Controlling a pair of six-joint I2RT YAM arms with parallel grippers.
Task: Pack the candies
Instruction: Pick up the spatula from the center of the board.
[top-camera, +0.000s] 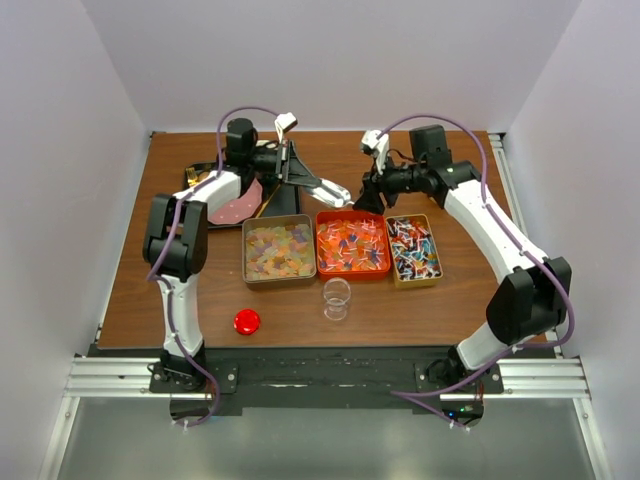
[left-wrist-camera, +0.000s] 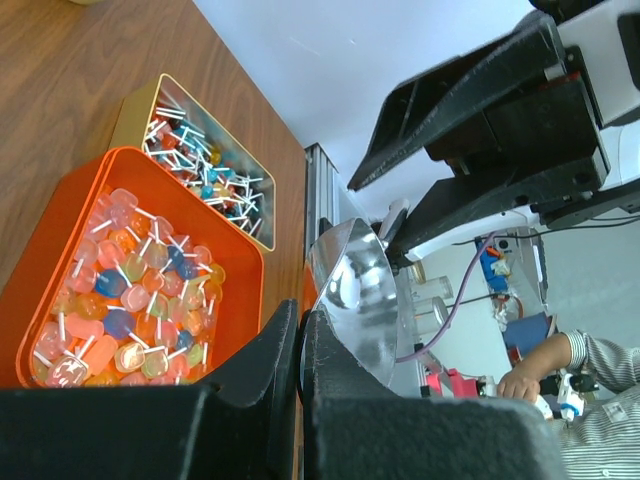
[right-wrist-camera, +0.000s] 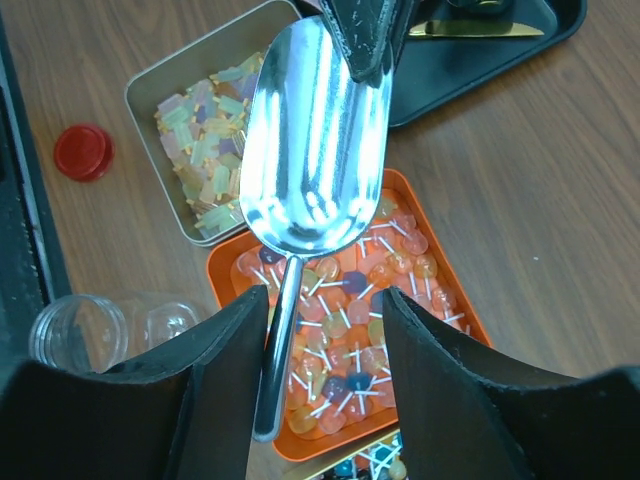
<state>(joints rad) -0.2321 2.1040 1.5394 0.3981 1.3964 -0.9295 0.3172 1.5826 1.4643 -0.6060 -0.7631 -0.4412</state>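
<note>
"Right wrist view: your right gripper (right-wrist-camera: 322, 300) stands released, its fingers apart on either side of the metal scoop's (right-wrist-camera: 315, 130) handle (right-wrist-camera: 278, 350). That handle runs lengthwise out from the palm, with the bowl ahead of the fingertips. It sits closer to one finger, and nothing is clamped."

"Your left gripper (left-wrist-camera: 302, 340) is clenched on the bowl's far rim, so I judge it carries the scoop alone. Your right gripper is the nearer one to the handle. Close it straight across that long axis before the left lets go."

"The candies lie beneath the grippers. The lollipops (right-wrist-camera: 400, 250) fill the orange tray (left-wrist-camera: 248, 300) directly below the scoop. The pastel pieces (right-wrist-camera: 205, 150) sit in the tan tin (right-wrist-camera: 200, 50) off to one side, and more lollipops (left-wrist-camera: 205, 160) in the gold tin (left-wrist-camera: 135, 110) on the other. The clear jar (right-wrist-camera: 80, 330) sits back beside your right wrist, on the tan tin's side."

"You asked about labels: no writing or brand can be read anywhere."
</note>
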